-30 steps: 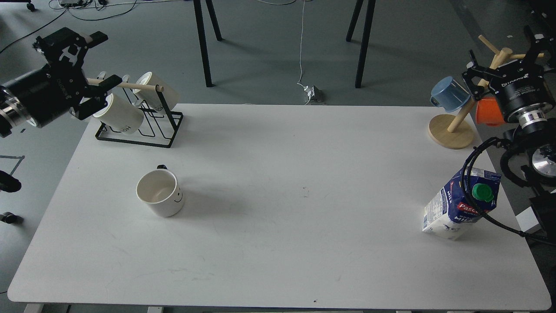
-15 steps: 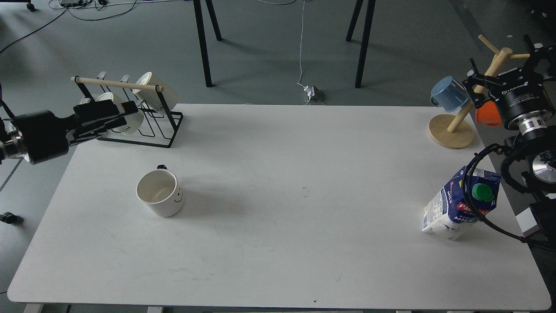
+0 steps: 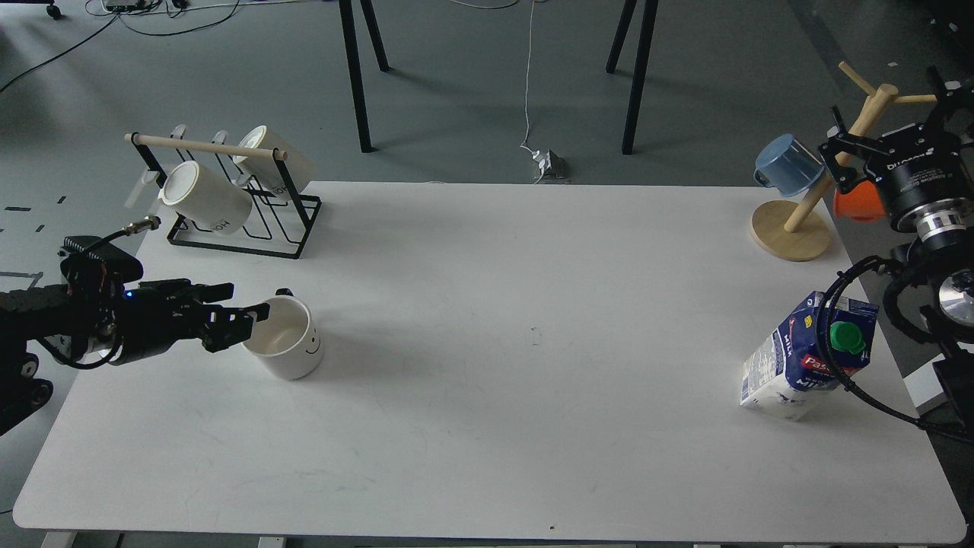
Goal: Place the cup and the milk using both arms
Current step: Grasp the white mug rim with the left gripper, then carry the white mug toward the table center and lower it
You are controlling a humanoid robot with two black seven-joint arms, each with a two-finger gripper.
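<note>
A white cup point(image 3: 285, 340) with a smiley face stands upright on the left part of the white table point(image 3: 502, 426). My left gripper point(image 3: 247, 306) is low over the table, open, with its fingertips at the cup's left rim; I cannot tell if they touch it. A blue and white milk carton point(image 3: 799, 361) with a green cap stands upright near the table's right edge. My right gripper point(image 3: 886, 122) is open and empty, high at the far right beside the mug tree, well behind the carton.
A black wire rack point(image 3: 243, 228) with two white mugs stands at the back left. A wooden mug tree point(image 3: 791, 228) at the back right holds a blue cup point(image 3: 787, 164) and an orange cup point(image 3: 852, 204). A black cable point(image 3: 825, 304) of my right arm hangs in front of the carton.
My left arm has swung down from beside the wire rack to the cup's left side. My right gripper has drifted slightly right and down. Cup and carton have not moved.
</note>
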